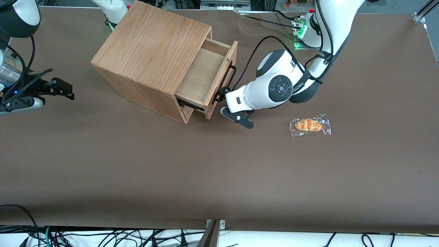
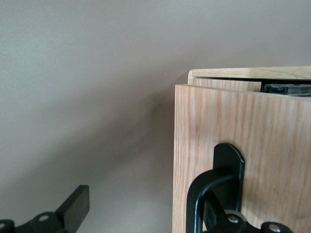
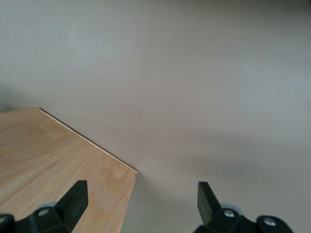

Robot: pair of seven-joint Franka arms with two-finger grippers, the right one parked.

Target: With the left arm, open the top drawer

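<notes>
The top drawer (image 1: 202, 73) of the oak cabinet (image 1: 151, 44) stands pulled partway out, its bare wood inside showing. Its black bar handle (image 1: 228, 79) runs along the drawer front. The white left arm (image 1: 274, 89) reaches in low in front of the drawer. Its gripper (image 1: 221, 100) is open at the end of the handle nearer the front camera. In the left wrist view the drawer front (image 2: 262, 136) fills one side. The handle's end (image 2: 201, 191) curves out of it, and one finger (image 2: 228, 218) sits inside the handle. The other finger (image 2: 73, 208) hangs over bare table, clear of the drawer's end. The gripper (image 2: 150, 216) straddles that end.
A bun in clear plastic wrap (image 1: 310, 125) lies on the brown table cover (image 1: 219, 178), nearer the front camera than the arm's elbow. Cables (image 1: 264, 41) run across the table to the arm's base. The narrow panel under the drawer (image 1: 187, 111) stays in the cabinet.
</notes>
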